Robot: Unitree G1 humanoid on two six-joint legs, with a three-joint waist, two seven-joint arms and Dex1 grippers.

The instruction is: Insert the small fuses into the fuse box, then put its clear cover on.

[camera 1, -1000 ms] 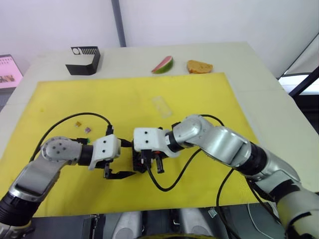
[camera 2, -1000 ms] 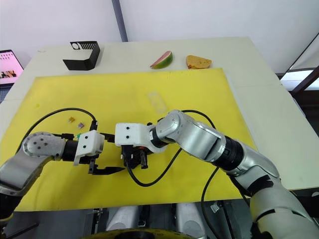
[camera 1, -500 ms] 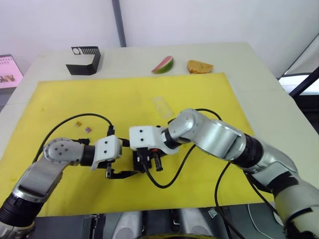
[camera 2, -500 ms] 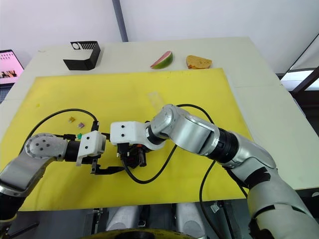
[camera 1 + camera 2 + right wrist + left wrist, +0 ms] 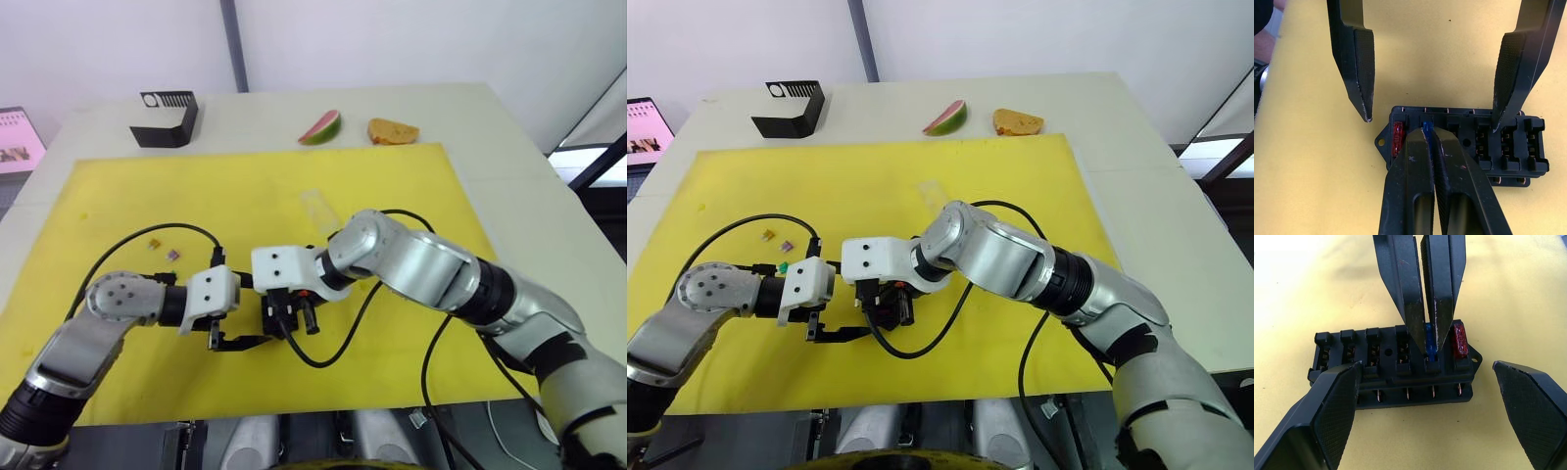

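R claw (image 5: 1429,133) pinching blue fuse (image 5: 1430,343) into fuse box (image 5: 1393,367), L claw (image 5: 1425,396) spread wide around it.
Far off on table: black bracket (image 5: 167,117), watermelon slice (image 5: 321,127), bread pc (image 5: 392,131); clear cover (image 5: 317,208) on yellow mat (image 5: 235,186) beyond R claw. Brown + purple fuses (image 5: 163,251) near L arm. Red fuse (image 5: 1459,340) seated in end slot, just beside R fingertips. One L finger (image 5: 1334,406) touches box's near edge, other stands apart.

The right gripper (image 5: 1428,132) points down with fingers pinched together, while the left gripper (image 5: 1425,396) fingers are spread wide.

Silver arms, blk cables, blk fingers (image 5: 1432,298)
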